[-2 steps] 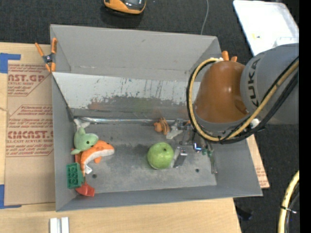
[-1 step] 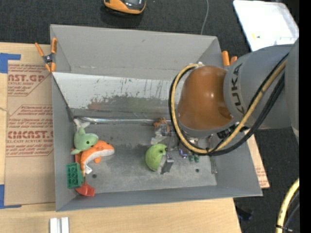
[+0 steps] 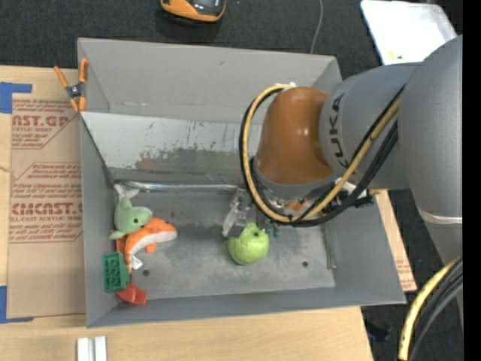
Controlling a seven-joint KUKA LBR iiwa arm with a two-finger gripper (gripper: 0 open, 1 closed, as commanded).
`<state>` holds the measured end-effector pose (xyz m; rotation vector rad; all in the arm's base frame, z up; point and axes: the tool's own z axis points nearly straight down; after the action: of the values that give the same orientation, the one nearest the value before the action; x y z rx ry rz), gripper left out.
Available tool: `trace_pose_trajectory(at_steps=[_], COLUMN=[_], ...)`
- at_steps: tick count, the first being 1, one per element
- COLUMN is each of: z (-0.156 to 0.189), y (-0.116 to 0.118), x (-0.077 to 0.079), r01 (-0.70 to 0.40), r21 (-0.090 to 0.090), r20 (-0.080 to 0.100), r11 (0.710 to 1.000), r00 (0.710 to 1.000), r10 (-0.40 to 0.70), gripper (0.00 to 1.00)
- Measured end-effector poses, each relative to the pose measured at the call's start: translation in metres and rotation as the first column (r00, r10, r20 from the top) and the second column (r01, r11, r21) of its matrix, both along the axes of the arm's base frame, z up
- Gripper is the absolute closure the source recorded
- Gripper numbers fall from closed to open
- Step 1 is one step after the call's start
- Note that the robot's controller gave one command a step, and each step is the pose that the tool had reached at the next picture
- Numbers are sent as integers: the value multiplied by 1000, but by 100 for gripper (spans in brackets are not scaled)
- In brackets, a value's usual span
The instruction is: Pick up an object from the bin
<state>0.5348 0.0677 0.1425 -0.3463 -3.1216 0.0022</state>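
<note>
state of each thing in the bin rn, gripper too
round green toy apple, resting on the grey metal bin floor
gripper, low right over the apple, grip unclear
green soft toy animal, lying by the left wall
orange and white soft toy fish, lying against the green toy
green studded plastic brick, flat, front left corner
small red plastic piece, beside the brick

Along the left edge of the bin [image 3: 197, 271], the floor is taken up by a cluster: a green plush animal [image 3: 132, 217], an orange plush fish [image 3: 150, 237], a green toy brick [image 3: 113, 271] and a small red piece [image 3: 134, 295], packed down to the camera-side left corner. Mid-floor is blocked by a green apple [image 3: 249, 247], over which the end effector [image 3: 246, 224] is hung. A bare strip is left between cluster and apple. Bare floor is also seen along the camera-side edge and toward the right wall.
</note>
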Motion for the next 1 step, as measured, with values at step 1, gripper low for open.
trace_pose_trajectory(at_steps=[1], z=[0], y=[0], x=[0], r01=[0], r21=[0], r20=[0], r11=[1000], r00=[1000], r10=[0], gripper=[100])
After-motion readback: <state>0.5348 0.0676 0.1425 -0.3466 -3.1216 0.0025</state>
